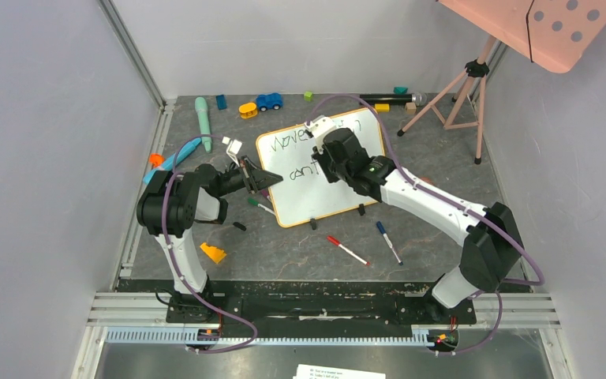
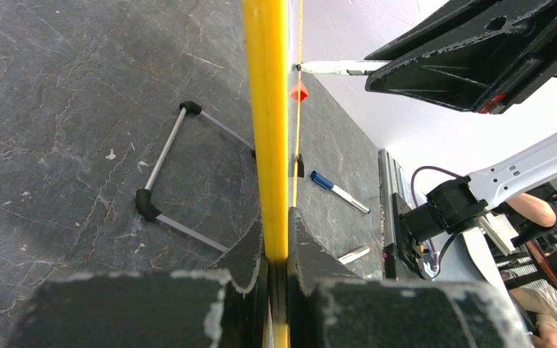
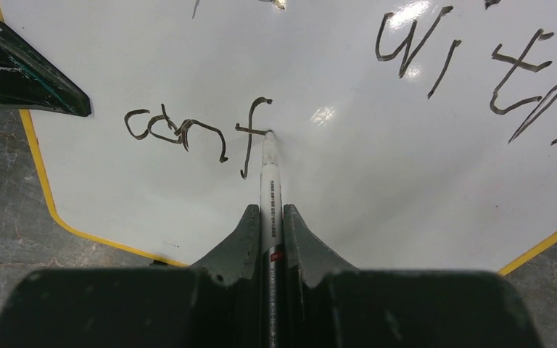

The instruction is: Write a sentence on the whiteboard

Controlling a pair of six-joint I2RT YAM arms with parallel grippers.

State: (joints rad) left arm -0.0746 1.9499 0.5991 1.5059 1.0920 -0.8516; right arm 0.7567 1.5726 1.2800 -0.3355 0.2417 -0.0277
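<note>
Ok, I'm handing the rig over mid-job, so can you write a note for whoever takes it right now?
Left gripper: jaws shut on the left edge of the whiteboard, steadying it.
Right gripper: jaws shut on a marker, tip on the board at the crossbar of the "f".
Sentence so far: "Move with" on the top row, "conf" below.
Left to do: finish that word and anything after it.

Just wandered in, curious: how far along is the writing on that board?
Done: the sentence has its first row, "Move with", on the whiteboard. In hand: the right tool grips a marker, its tip on the "f" of a second row, "conf"; the left tool pinches the board's edge. Left: finishing that word.
</note>
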